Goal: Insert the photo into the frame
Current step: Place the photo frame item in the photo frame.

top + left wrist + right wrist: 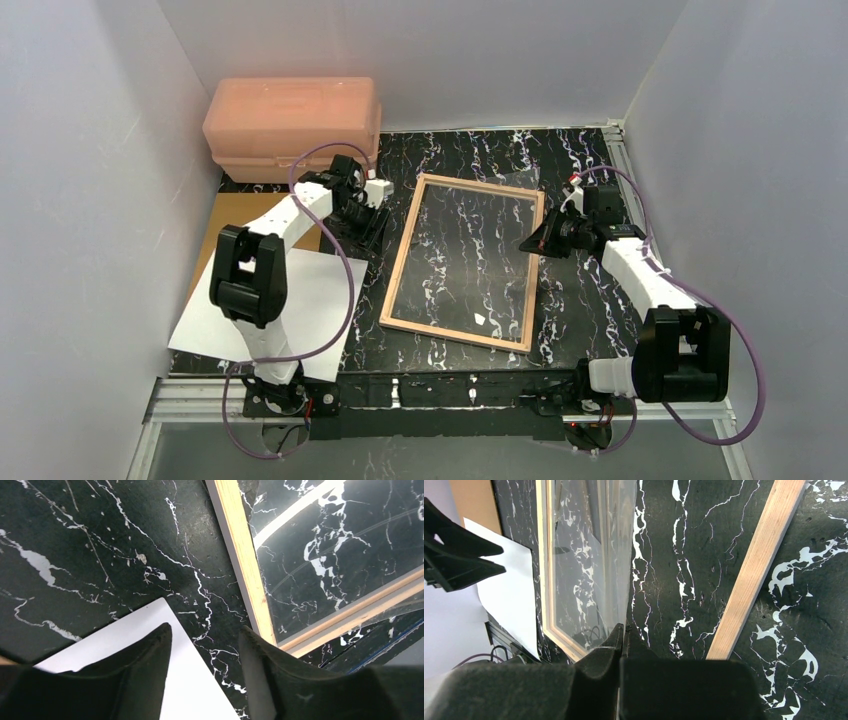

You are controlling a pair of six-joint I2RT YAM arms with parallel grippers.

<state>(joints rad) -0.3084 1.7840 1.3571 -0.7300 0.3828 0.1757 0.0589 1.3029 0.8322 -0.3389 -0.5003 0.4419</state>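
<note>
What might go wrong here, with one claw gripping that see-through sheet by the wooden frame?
The right gripper pinches the thin clear pane by one edge only, so it may slip or bend. The left gripper, open over the large white-backed photo lying flat, might crease its corner.

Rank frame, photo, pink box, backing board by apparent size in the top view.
1. frame
2. pink box and photo: look alike; left arm covers part of the photo, so unranked
3. backing board: only its back end and a sliver of its left side show from under the photo
</note>
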